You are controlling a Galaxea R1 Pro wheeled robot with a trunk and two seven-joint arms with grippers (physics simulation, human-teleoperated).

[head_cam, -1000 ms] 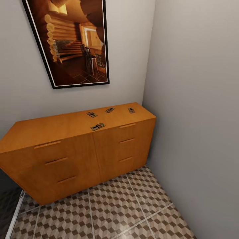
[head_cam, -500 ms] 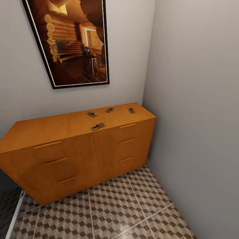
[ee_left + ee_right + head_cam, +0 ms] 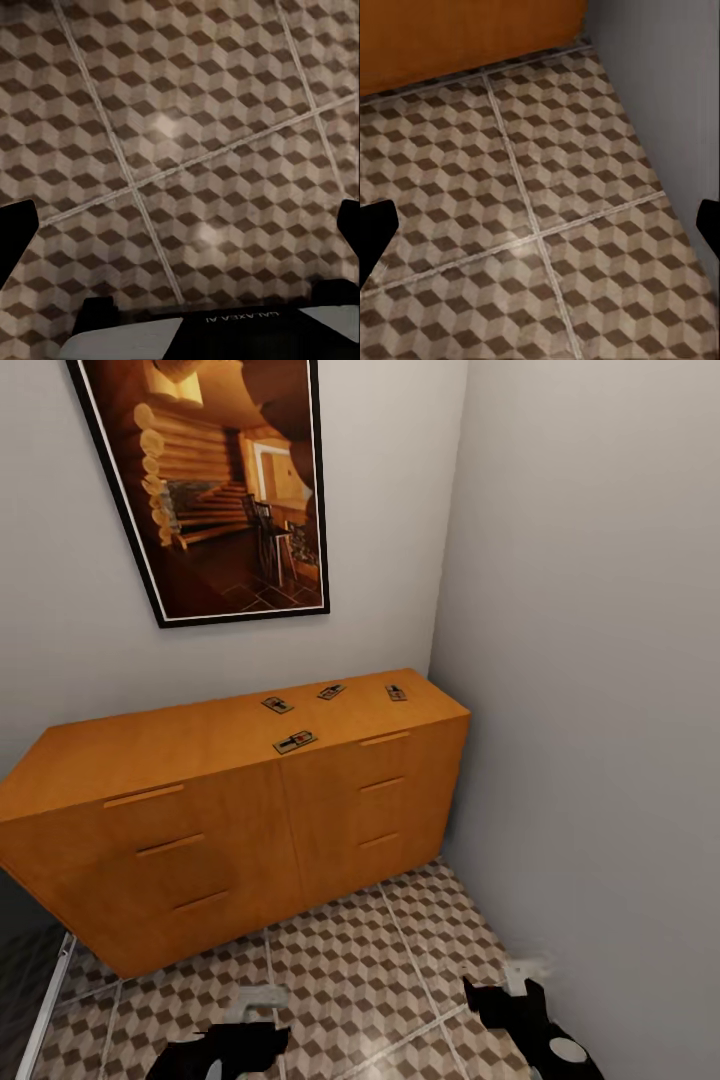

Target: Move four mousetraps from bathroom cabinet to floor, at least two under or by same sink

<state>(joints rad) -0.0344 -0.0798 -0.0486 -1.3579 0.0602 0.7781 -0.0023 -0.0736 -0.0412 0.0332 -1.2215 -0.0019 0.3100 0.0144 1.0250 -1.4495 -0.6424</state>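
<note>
Patterned cube tiles cover the bathroom floor [image 3: 340,960] in a narrow corner between grey walls. Low at the near edge of the head view, the left gripper [image 3: 225,1045] and the right gripper [image 3: 510,1000] hang above the tiles, well apart from each other. Each wrist view shows two dark fingertips [image 3: 15,232] spread wide at the frame edges over bare tile, so both grippers are released and hold nothing. Farther off, an orange wooden cabinet [image 3: 200,830] with drawer fronts stands against the far wall. Four mousetraps lie on its top, toward its right end: one near the front edge [image 3: 295,741], three farther back [image 3: 277,705] [image 3: 331,691] [image 3: 396,692]. A framed cabin picture [image 3: 215,485] hangs above.
</note>
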